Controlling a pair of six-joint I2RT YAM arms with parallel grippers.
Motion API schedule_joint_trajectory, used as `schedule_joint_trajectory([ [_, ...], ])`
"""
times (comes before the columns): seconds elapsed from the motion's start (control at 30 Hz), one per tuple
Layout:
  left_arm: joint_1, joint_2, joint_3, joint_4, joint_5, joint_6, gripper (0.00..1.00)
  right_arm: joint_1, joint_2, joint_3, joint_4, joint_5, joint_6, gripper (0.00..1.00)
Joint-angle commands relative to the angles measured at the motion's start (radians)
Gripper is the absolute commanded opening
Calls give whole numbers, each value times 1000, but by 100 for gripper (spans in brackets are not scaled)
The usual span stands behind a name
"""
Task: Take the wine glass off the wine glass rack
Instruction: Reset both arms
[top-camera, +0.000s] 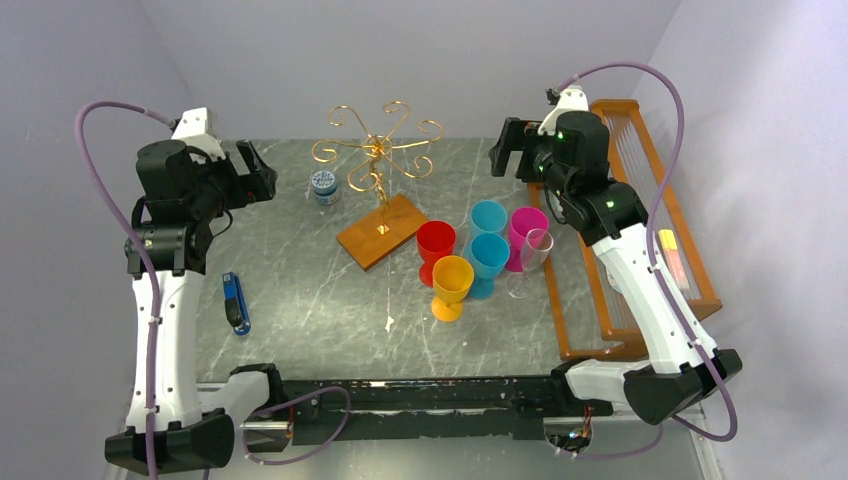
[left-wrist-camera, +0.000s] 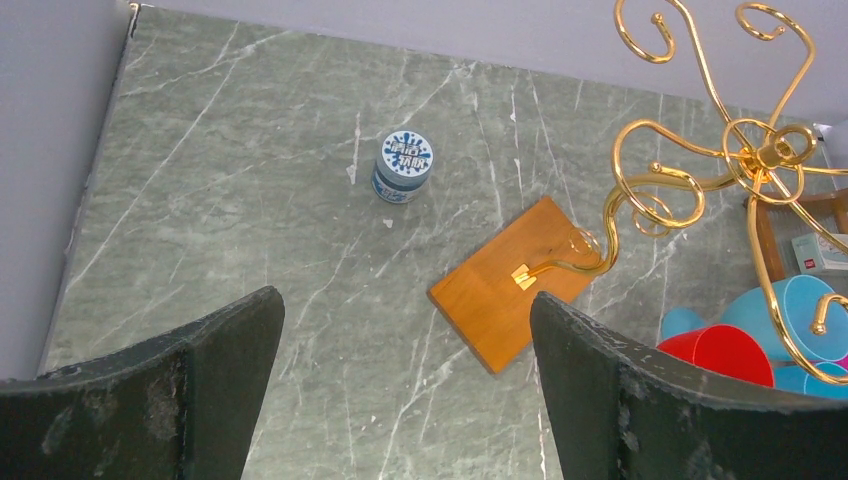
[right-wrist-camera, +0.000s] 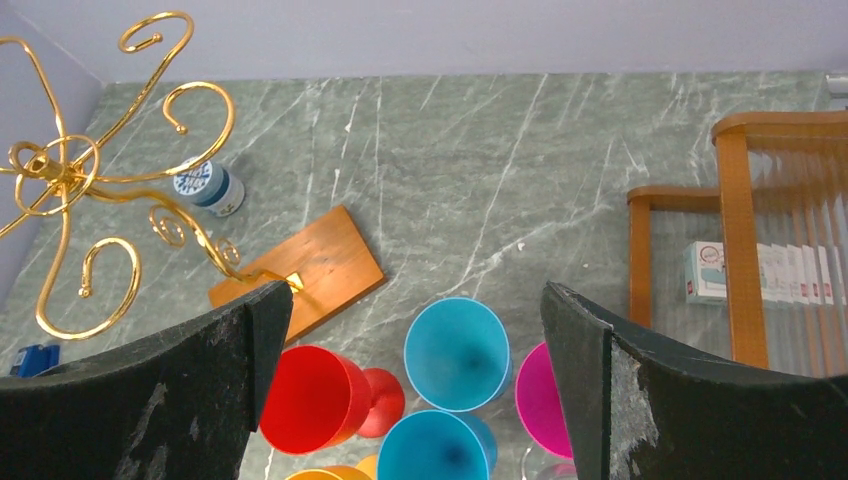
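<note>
Left tool (left-wrist-camera: 405, 320) agape, curled gold wine glass rack (left-wrist-camera: 505, 290)

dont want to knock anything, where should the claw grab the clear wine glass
Probably the thin stem of the clear wine glass, from its near right side: it stands upright, with the pink cup and nearer blue cup crowding its far and left sides.

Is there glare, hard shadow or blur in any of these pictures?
Top external view: even light, soft shadows on the grey marble table, no glare. Left wrist view: the thin gold wire rack is sharp. Right wrist view: clear rods of the orange wooden frame smear the white boxes behind them.
</note>
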Motion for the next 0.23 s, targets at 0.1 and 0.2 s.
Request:
schedule_joint_trajectory([
  [0.1,5,-8,5,10,23,9,97,-6,6,39,-39,43,29,100],
  [0.2,5,-9,2,14,22,8,97,-6,50,91,-83,42,23,100],
])
